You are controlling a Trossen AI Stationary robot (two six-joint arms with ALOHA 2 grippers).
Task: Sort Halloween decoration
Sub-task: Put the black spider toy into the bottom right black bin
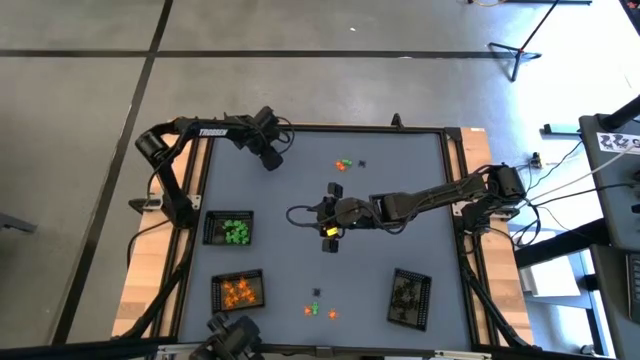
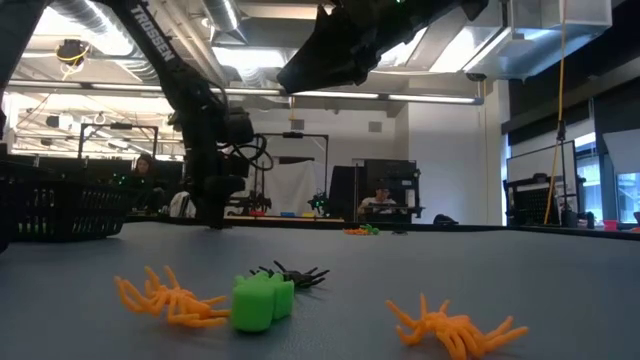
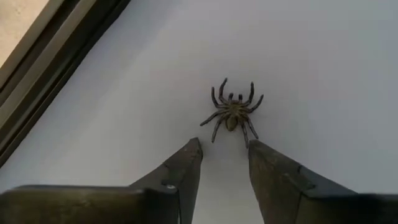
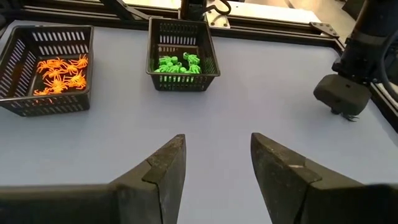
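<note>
On the grey table [image 1: 300, 250], the left gripper [image 3: 225, 163] stands at the far left corner with its fingers parted, a black spider [image 3: 232, 112] lying free just ahead of the tips, while the right gripper [image 4: 217, 167] hovers open and empty over the middle, the orange [image 4: 46, 68] and green [image 4: 180, 55] trays beyond it.

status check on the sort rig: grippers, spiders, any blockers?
Left gripper open, low over black spider on table, far-left corner. Right gripper open, empty, mid-table. Green tray and orange tray part-filled. No blockers seen.
</note>
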